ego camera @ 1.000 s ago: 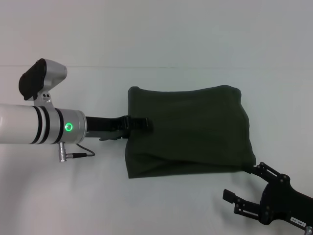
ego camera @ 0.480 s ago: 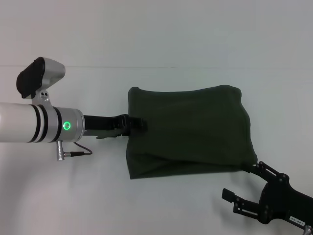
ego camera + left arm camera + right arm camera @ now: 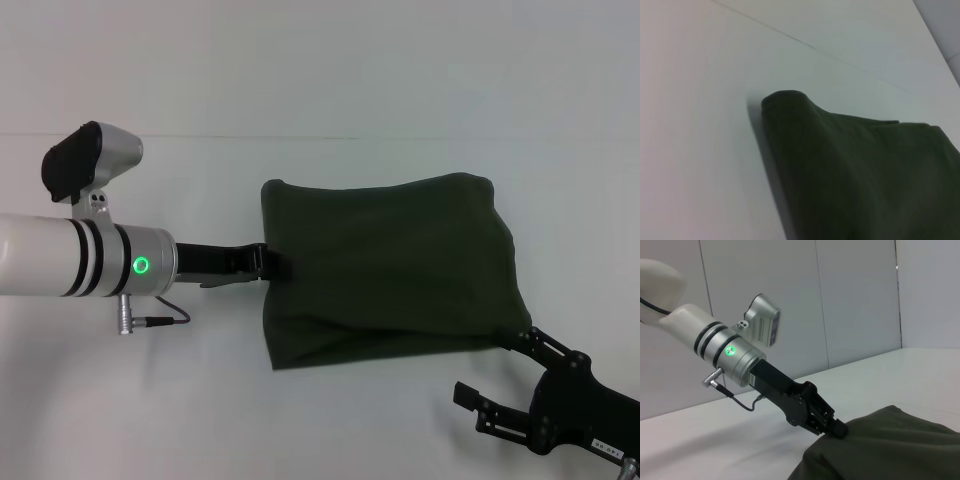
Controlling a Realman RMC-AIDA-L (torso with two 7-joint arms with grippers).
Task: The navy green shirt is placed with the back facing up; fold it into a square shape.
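The left gripper (image 3: 272,264) is closing on the navy green shirt's (image 3: 390,265) left edge; the right gripper (image 3: 505,385) is spread; tugging could unravel the fold.

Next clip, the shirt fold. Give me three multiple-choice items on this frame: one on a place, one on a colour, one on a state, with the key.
1. Where is the left tool?
A. at the left edge of the navy green shirt
B. above the shirt's middle
C. parked off the table

2. What colour is the lamp lit on the left arm's wrist?
A. red
B. green
C. blue

3. How does the shirt lie?
A. spread flat with both sleeves out
B. hanging in the air
C. folded into a compact, roughly rectangular bundle

Key: 1 A, in the right wrist view the tool's tip meets the cloth's edge. 2 B, the ring glows green in the head view. 3 C, no sleeves show and the outline is blocky. The right tool is open at the near right corner.
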